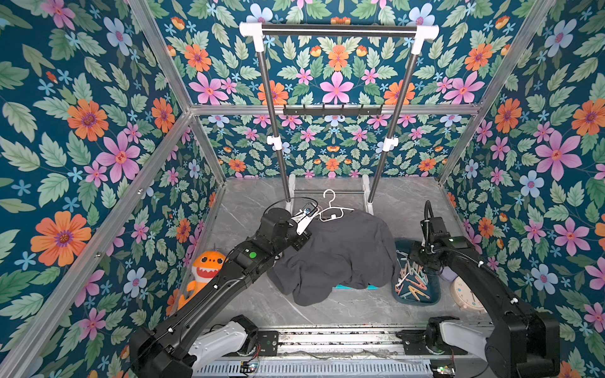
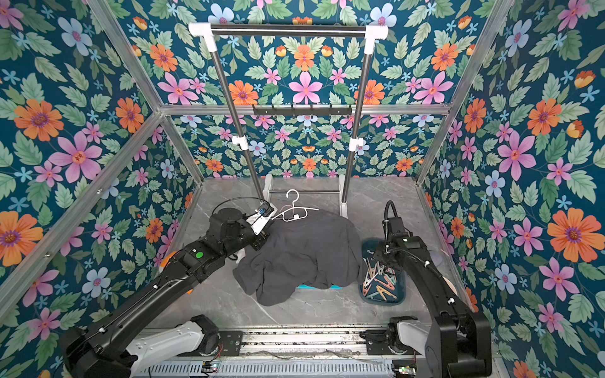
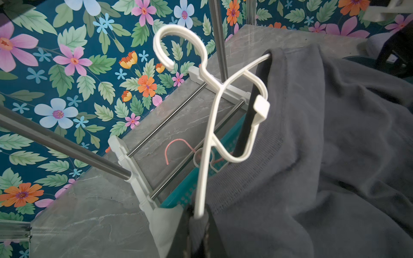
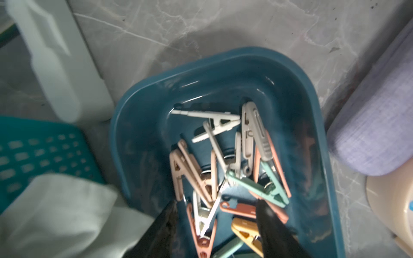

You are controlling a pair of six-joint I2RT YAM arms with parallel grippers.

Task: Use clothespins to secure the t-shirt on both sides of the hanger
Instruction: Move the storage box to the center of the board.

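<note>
Plainly, the jaws of the right gripper are seen part-way apart. They are still above the clothespins in the dark teal tray, among them a white clothespin that lies over a salmon clothespin; nothing is gripped yet. A single pin should probably be taken near its handle end, so that it can be squeezed open afterwards. Tangled neighbours may be dragged up, so the closing is best centred on the white one alone. That pin lies flat, its long axis running roughly along the fingers; which end is the mouth cannot be told through the blur. The other clothespins are heaped at all angles, in the lower right of a top view. The left gripper is clamped on one arm of the white hanger. Its hook points toward the garment rack at the back, and the dark grey t-shirt is draped over it at mid-frame.
</note>
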